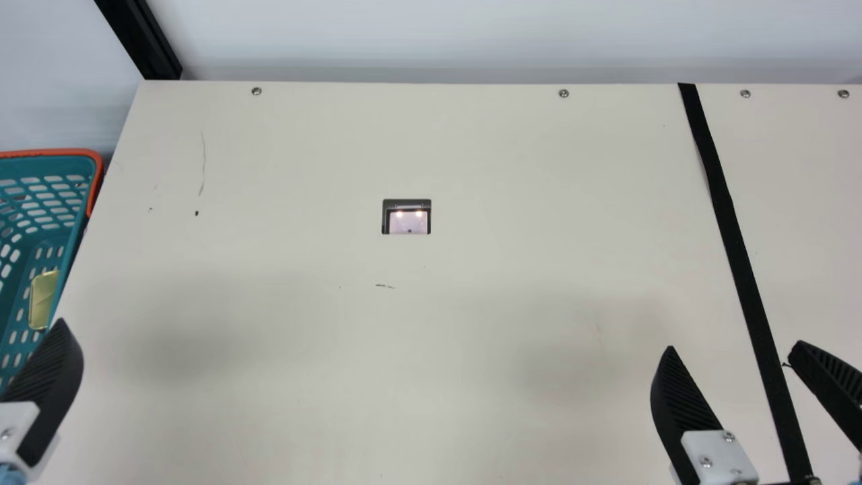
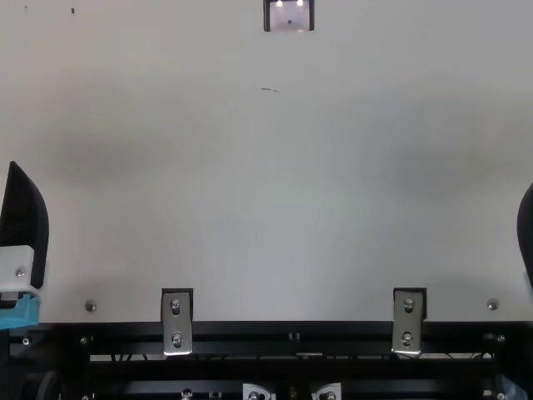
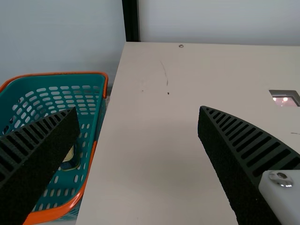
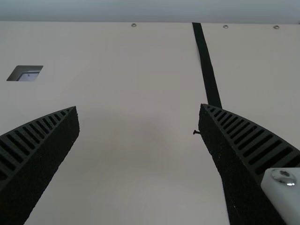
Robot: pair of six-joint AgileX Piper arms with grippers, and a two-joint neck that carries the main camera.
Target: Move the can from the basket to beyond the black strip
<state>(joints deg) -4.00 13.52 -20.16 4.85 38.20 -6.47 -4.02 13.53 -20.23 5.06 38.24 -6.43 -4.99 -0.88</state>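
The right gripper [image 1: 734, 346] holds its two fingers wide apart in the main view, tips toward the table's far side, and in that view the black strip [image 1: 735, 256] passes between them. The left gripper [image 1: 50, 384] is at the lower left corner, a curved, ribbed finger pointing away beside the basket [image 1: 50, 153]. The can [image 1: 43, 296] sits low inside, pale gold and round-cornered, near the wall next to the cream table [image 1: 471, 323].

The top view adds slotted metal brackets [image 2: 176, 323] along a black rail [image 2: 291, 337], with one curved finger at each side edge, the left one on a white mount above a light-blue part.

In the left wrist view, the left gripper [image 3: 138, 108] has its fingers wide apart with nothing between. Here the can also shows a dark side, partly behind one finger; the basket is teal plastic lattice, rimmed in orange.

In the right wrist view, the right gripper [image 4: 138, 107] is spread too, one finger overlapping the flat strip.
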